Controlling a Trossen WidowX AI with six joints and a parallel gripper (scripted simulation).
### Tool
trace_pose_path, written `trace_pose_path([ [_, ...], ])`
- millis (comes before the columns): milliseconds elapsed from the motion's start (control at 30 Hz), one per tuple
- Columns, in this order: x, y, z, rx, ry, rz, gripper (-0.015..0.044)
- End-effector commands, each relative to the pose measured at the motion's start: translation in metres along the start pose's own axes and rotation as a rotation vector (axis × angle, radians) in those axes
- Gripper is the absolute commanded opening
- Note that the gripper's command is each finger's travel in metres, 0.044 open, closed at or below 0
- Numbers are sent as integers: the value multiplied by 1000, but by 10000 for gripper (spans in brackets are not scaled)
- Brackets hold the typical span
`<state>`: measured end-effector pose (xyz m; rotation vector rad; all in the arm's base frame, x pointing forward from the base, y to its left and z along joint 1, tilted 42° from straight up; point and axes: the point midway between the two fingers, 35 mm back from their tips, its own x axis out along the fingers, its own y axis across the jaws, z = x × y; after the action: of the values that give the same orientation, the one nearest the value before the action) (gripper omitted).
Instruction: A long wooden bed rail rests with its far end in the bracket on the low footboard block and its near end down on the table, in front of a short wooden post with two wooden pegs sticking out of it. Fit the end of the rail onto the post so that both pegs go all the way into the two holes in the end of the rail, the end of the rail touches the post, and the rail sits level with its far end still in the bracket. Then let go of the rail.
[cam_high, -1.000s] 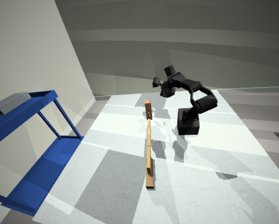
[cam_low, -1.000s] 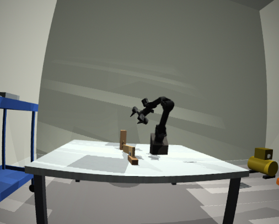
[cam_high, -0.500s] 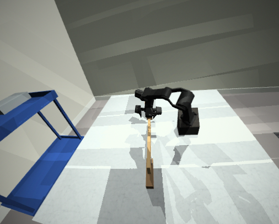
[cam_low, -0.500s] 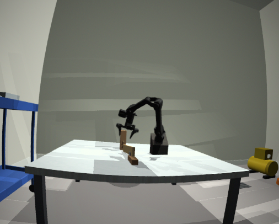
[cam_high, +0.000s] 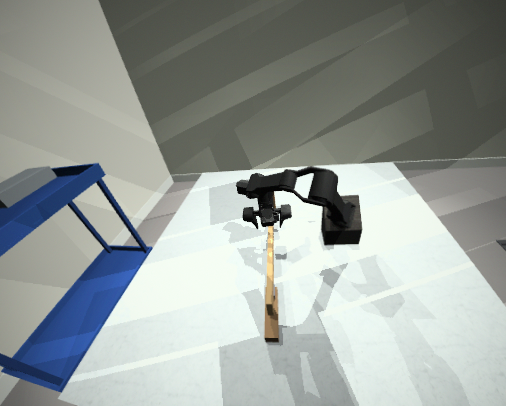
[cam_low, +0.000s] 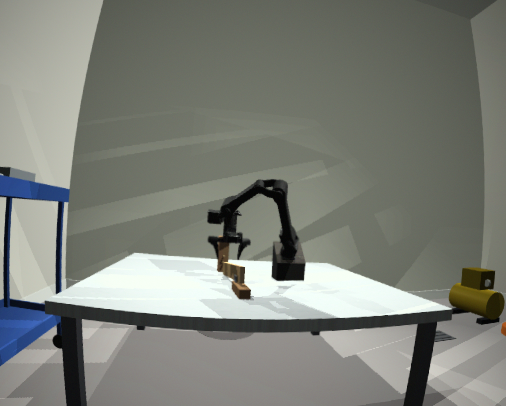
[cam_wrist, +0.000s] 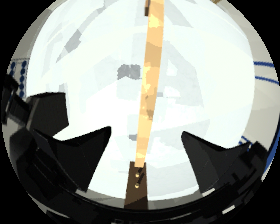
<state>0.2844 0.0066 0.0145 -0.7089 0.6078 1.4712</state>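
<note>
Arm arched out from base — gripper (cam_high: 268, 225) (cam_low: 229, 256) (cam_wrist: 148, 132) pointing down over rail (cam_high: 270, 265) (cam_low: 234, 271) (cam_wrist: 151, 70), near post (cam_low: 223, 255) (cam_wrist: 136, 197). Fingers spread nearly full width — nothing held between them.

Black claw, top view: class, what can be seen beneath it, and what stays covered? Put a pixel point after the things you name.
The pale wooden bed rail (cam_high: 270, 265) (cam_low: 234, 270) (cam_wrist: 149, 80) emerges below the open black claw (cam_high: 267, 225) (cam_low: 229, 256) (cam_wrist: 148, 132); the rail's near end and most of the post are covered there.

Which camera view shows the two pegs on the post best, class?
The wrist view: both pegs stand out against the dark post, just beyond the rail's near end. The top view hides them behind the arm; the exterior view shows the post but no distinct pegs.
</note>
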Motion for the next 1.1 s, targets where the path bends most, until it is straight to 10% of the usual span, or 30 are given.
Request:
trace_pose_path([
  [0,7,1,0,8,-5,6,440],
  [1067,58,3,0,9,-7,5,440],
])
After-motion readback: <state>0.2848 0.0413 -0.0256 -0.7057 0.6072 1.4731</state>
